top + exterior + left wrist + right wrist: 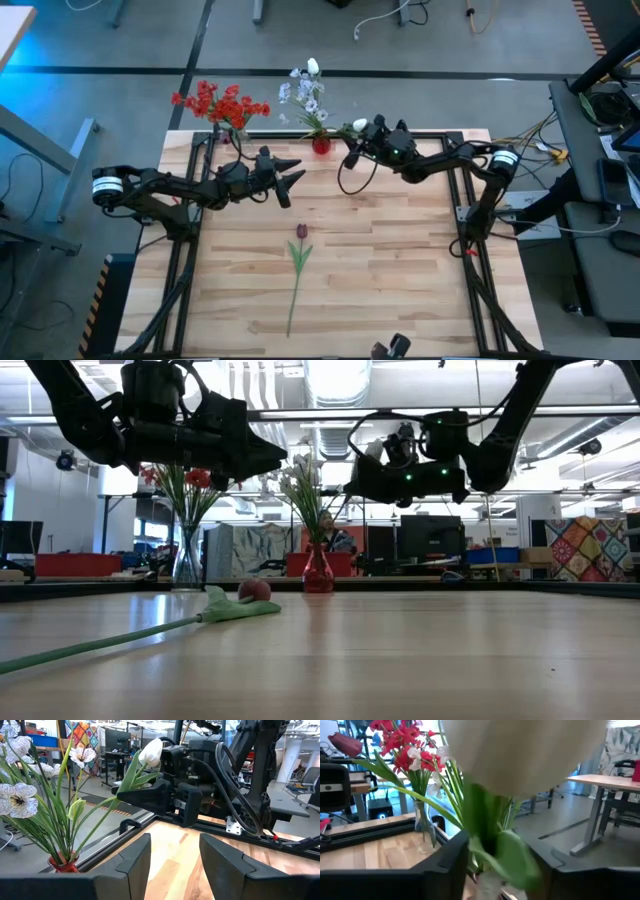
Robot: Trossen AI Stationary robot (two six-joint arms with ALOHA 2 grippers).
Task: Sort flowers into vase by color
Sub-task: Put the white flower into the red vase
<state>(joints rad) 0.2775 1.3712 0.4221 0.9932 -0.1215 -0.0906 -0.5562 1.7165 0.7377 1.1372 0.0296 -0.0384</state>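
pale wood-plank table (400, 260), clear glass vase (187, 560).

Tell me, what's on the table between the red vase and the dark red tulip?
Nothing: the high view shows bare wood between the red vase and the dark red tulip.

A blurred white bud (525, 750) hides the right end effector's (492, 857) grip.
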